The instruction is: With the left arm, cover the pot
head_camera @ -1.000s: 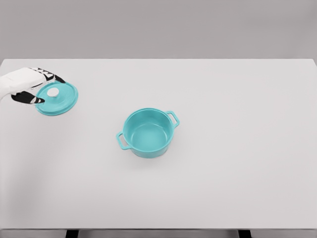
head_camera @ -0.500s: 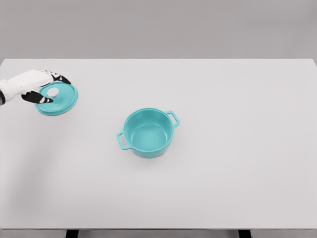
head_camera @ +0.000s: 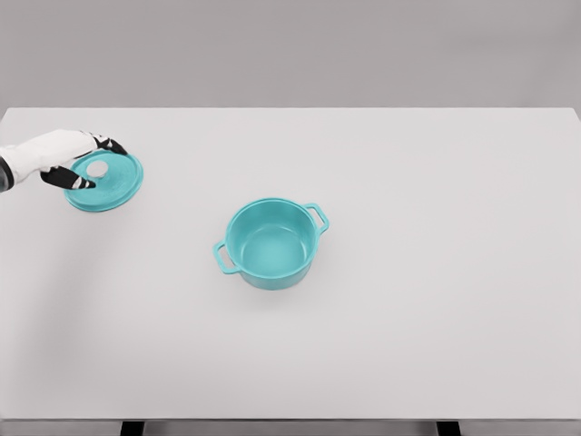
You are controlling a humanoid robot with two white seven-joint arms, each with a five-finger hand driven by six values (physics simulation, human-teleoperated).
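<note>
Here the left hand (head_camera: 56, 154) has its fingers (head_camera: 80, 181) spread open over the teal lid (head_camera: 107, 181) at the worktop's (head_camera: 436, 272) far left, well apart from the open teal pot (head_camera: 270, 242).

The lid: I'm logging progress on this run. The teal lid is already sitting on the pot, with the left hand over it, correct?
Not quite. The head view shows the lid lying on the table at the far left, well apart from the pot, which stands open and uncovered near the middle. The rest holds: the left hand is over the lid.
</note>
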